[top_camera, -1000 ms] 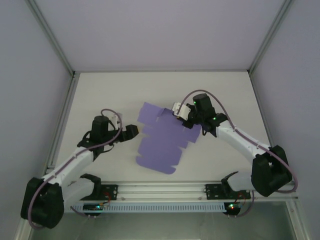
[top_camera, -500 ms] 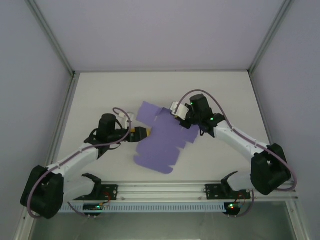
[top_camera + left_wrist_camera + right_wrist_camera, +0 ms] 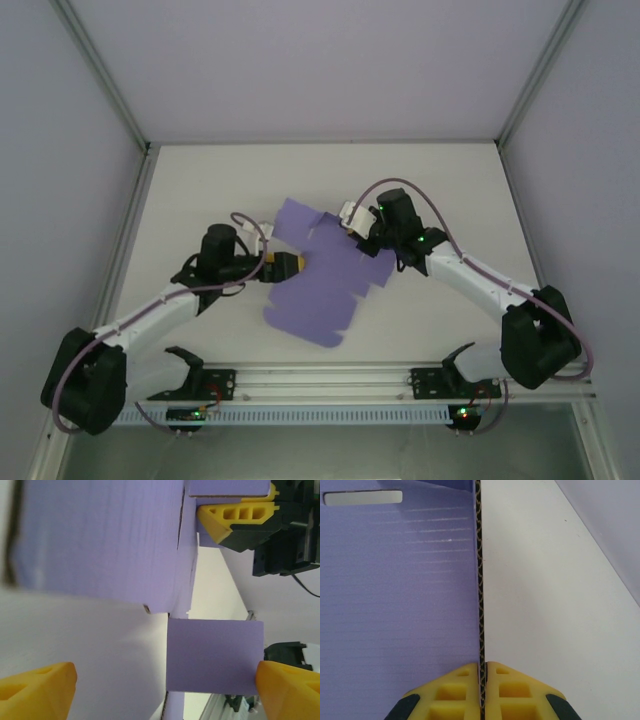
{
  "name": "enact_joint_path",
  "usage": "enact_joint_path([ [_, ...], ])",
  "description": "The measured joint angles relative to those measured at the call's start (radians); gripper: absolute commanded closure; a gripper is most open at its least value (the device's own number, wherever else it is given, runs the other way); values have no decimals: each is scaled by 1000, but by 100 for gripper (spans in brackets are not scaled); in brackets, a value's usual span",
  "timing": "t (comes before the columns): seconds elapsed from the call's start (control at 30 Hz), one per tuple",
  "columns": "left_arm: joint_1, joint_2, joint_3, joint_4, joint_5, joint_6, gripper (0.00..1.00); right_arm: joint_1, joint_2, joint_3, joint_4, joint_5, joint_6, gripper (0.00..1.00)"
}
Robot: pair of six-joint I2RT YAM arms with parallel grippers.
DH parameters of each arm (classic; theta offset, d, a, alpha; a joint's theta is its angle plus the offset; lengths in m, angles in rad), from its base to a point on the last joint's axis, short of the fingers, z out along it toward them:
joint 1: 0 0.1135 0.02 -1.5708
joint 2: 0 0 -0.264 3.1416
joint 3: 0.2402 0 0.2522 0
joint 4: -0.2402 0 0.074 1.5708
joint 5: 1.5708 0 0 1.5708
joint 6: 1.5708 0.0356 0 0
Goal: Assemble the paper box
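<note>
The paper box [image 3: 325, 290] is a partly folded lilac die-cut blank held above mid-table, with tabs and flaps along its edges. My right gripper [image 3: 366, 240] is shut on the blank's upper right edge. In the right wrist view the card's corrugated edge [image 3: 480, 580] runs straight into the closed yellow fingers of the right gripper [image 3: 482, 680]. My left gripper [image 3: 291, 264] is at the blank's left side and stands open. In the left wrist view a rectangular flap [image 3: 215, 655] lies between the left gripper's [image 3: 165, 690] wide-apart fingertips [image 3: 37, 690], touching neither that I can see.
White table [image 3: 200, 190] inside a walled enclosure, with metal frame posts [image 3: 100, 70] at the back corners. An aluminium rail [image 3: 320, 380] runs along the near edge between the arm bases.
My left gripper has moved right from beside the blank to over its left edge. The blank has moved slightly left. The right gripper keeps its hold.
</note>
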Motion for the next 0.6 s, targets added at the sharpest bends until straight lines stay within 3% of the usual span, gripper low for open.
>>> enact_joint_path([
  [0.13,7,-71,26,-117,-93,21,5,0,0,0,0,-4,3,100],
  [0.27,88,-118,32,-207,-145,21,5,-4,0,0,-1,-9,4,100],
  [0.4,172,-121,13,-253,-168,17,5,-12,0,0,-8,-14,4,100],
  [0.6,182,-89,-11,-250,-146,18,7,-20,0,0,-16,-16,4,100],
])
